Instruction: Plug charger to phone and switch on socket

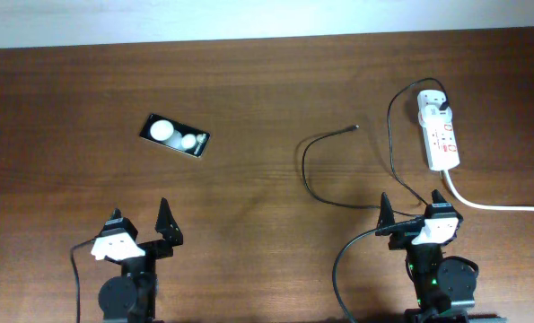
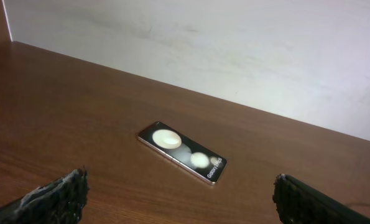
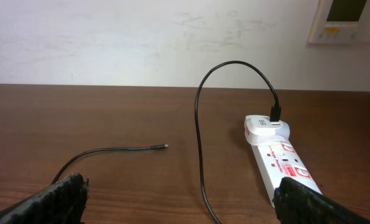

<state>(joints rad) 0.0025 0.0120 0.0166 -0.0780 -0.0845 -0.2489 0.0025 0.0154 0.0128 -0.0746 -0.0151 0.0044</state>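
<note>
The black phone (image 1: 175, 135) lies flat at the table's left centre, screen up with two white spots; it also shows in the left wrist view (image 2: 182, 152). The white socket strip (image 1: 440, 130) lies at the right, with the charger's white plug (image 1: 431, 101) seated in its far end. The thin black charger cable (image 1: 313, 150) loops across the table, its connector tip (image 1: 355, 127) lying free; the tip also shows in the right wrist view (image 3: 165, 147). My left gripper (image 1: 141, 222) is open, near the front edge, well short of the phone. My right gripper (image 1: 410, 211) is open, just in front of the socket (image 3: 279, 159).
The socket's thick white cord (image 1: 500, 206) runs off to the right edge. A thicker black robot-arm cable (image 1: 347, 256) curves by the right arm's base. A white wall stands behind the table's far edge (image 2: 247, 56).
</note>
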